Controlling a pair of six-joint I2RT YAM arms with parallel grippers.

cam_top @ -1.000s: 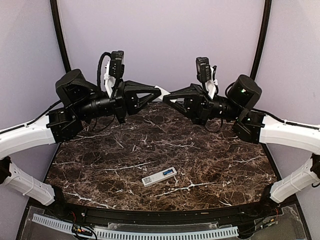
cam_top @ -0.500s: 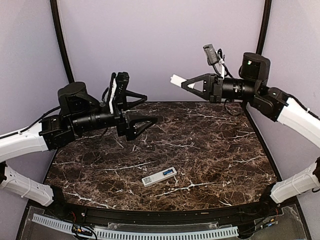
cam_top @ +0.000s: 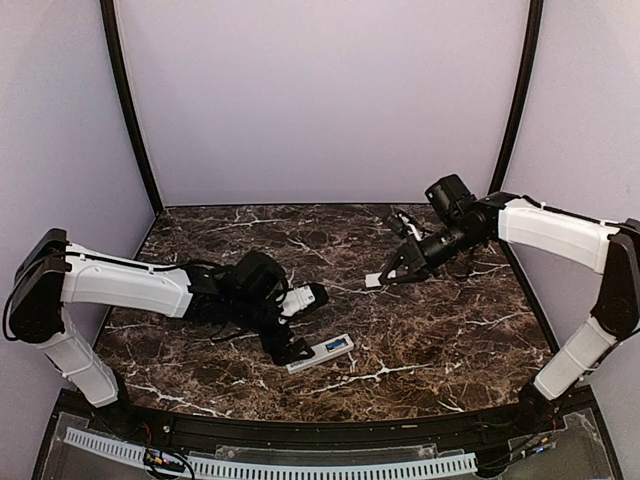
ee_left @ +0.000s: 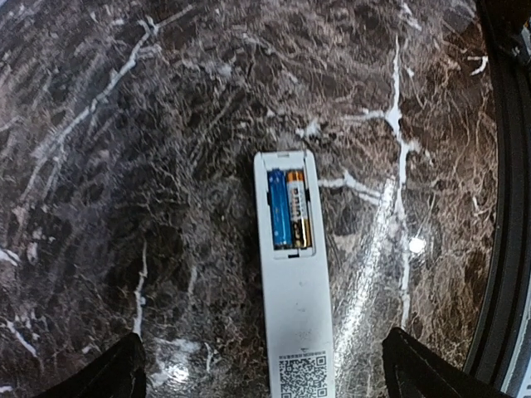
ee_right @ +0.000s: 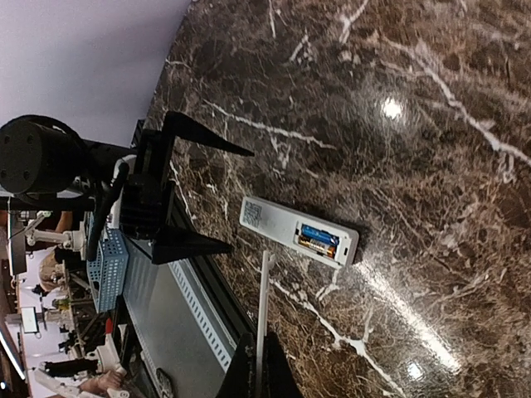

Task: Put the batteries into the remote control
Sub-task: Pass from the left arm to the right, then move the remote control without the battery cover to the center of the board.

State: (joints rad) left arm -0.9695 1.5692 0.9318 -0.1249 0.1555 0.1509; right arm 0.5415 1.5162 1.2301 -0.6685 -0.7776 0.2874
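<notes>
Jaws of the left gripper (cam_top: 306, 322) stood spread over the slim white plastic remote control (ee_left: 294, 315), near centre, its blue and gold cylindrical batteries (ee_left: 289, 209) seated. Rightward, the right gripper (cam_top: 385, 273) pinched a flat white cover plate (ee_right: 262, 315), likely needing alignment over the bay.

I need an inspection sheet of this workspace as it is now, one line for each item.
Surface: dark marble table, white veins, glossy.
Job's things: remote control lying back up, compartment open; two batteries seated inside, one blue, one black and gold.
Clutter: nothing seen.
Grippers: left gripper open over the remote's label end; right gripper shut on the white cover plate.
Cables: black cable looped at the right wrist.
Surroundings: lilac walls, black poles.
</notes>
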